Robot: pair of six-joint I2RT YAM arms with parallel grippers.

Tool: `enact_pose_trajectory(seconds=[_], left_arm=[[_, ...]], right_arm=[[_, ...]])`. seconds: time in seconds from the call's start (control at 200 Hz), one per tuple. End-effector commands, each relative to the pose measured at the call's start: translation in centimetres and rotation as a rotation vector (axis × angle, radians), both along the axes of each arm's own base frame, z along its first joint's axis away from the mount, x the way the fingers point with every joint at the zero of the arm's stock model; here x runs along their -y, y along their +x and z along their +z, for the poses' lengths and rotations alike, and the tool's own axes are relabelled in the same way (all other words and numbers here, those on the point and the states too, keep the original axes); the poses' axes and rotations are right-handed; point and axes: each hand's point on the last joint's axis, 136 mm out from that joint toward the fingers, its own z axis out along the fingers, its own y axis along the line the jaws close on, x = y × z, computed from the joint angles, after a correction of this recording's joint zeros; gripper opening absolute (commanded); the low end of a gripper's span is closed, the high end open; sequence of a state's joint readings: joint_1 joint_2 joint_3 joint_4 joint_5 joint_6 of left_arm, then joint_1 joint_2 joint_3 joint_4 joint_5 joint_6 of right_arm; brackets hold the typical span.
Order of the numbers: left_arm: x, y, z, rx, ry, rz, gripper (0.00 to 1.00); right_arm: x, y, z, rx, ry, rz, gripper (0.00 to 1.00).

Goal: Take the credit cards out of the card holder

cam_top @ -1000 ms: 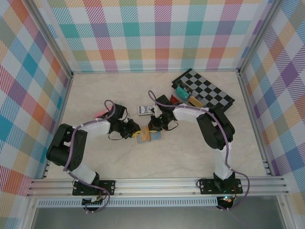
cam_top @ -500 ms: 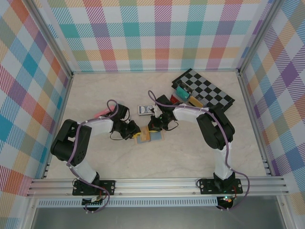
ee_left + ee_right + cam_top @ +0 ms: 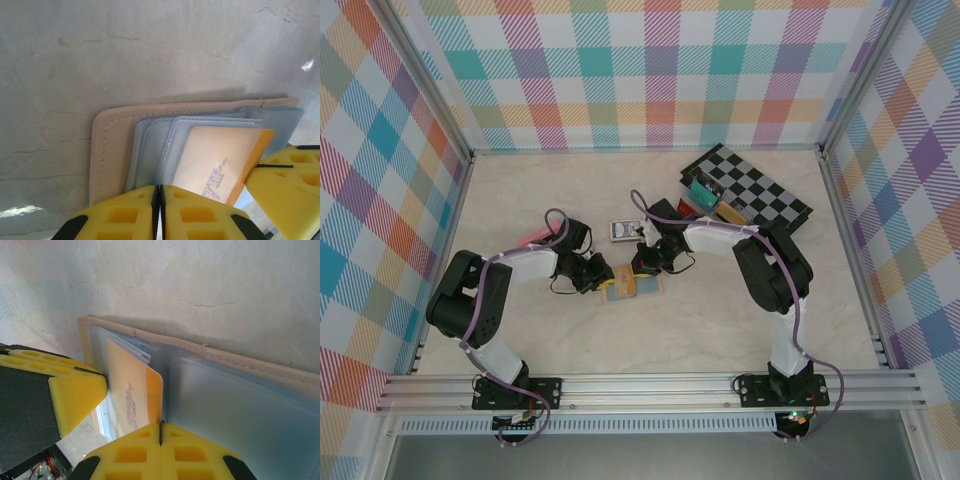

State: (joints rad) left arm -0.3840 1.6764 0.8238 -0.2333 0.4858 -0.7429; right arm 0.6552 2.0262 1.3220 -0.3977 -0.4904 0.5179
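The holder (image 3: 632,287) lies open, the yellow card (image 3: 220,165) half out of it. The left gripper (image 3: 159,195) and right gripper (image 3: 160,429) sit clenched at the holder's edges. We fear a slipping finger drags the whole holder along, card and all.

We find the card holder (image 3: 632,288) hemmed in on two sides: the left gripper (image 3: 159,196) stands at its left edge and the right gripper (image 3: 160,432) at its far edge, each with fingers pressed together; the playing-card pack (image 3: 625,231) lies just beyond them; the chessboard (image 3: 760,190) and card rack (image 3: 703,193) occupy the far right corner; we see bare table (image 3: 700,330) near and to the right of the holder.
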Motion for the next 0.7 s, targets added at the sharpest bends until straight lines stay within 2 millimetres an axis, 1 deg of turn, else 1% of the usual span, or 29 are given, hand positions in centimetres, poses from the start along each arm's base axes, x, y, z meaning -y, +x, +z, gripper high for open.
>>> enact_pose_trajectory(seconds=[0.0, 0.11, 0.165, 0.23, 0.365, 0.44, 0.45, 0.465, 0.535, 0.585, 0.695], left_arm=[[-1.4, -2.0, -2.0, -0.078, 0.082, -0.006, 0.13], [-1.4, -1.9, -1.7, -0.072, 0.081, -0.007, 0.12], [-1.2, -1.6, -1.2, -0.063, 0.071, -0.012, 0.12], [-0.7, -1.1, -0.2, -0.033, 0.043, -0.022, 0.13], [0.5, 0.0, 2.8, 0.053, -0.028, -0.042, 0.14], [1.0, -0.1, 3.6, 0.061, -0.057, -0.050, 0.14], [1.3, 0.3, 3.9, 0.085, -0.069, -0.052, 0.14], [1.5, 0.5, 4.1, 0.092, -0.077, -0.055, 0.14], [1.9, 0.4, 3.9, 0.079, -0.076, -0.066, 0.13], [2.1, 0.3, 3.3, 0.064, -0.064, -0.072, 0.13], [1.8, 0.5, 2.0, 0.043, -0.021, -0.062, 0.10]], right_arm=[[0.5, -0.2, 0.6, 0.009, 0.004, 0.017, 0.00], [0.7, -0.1, 0.7, 0.012, 0.002, 0.011, 0.00], [0.8, -0.1, 0.7, 0.015, 0.003, 0.011, 0.00], [0.7, -0.1, 0.7, 0.014, 0.010, 0.016, 0.00], [0.4, -0.3, 0.5, -0.009, 0.029, 0.025, 0.00], [0.4, -0.4, 0.2, -0.014, 0.026, 0.023, 0.00], [0.4, -0.4, 0.2, -0.016, 0.026, 0.023, 0.00], [0.4, -0.4, 0.1, -0.015, 0.024, 0.022, 0.01], [0.4, -0.4, -0.1, -0.019, 0.024, 0.020, 0.04], [0.4, -0.4, -0.2, -0.025, 0.027, 0.015, 0.07], [0.3, -0.4, -0.3, -0.030, 0.039, 0.010, 0.12]])
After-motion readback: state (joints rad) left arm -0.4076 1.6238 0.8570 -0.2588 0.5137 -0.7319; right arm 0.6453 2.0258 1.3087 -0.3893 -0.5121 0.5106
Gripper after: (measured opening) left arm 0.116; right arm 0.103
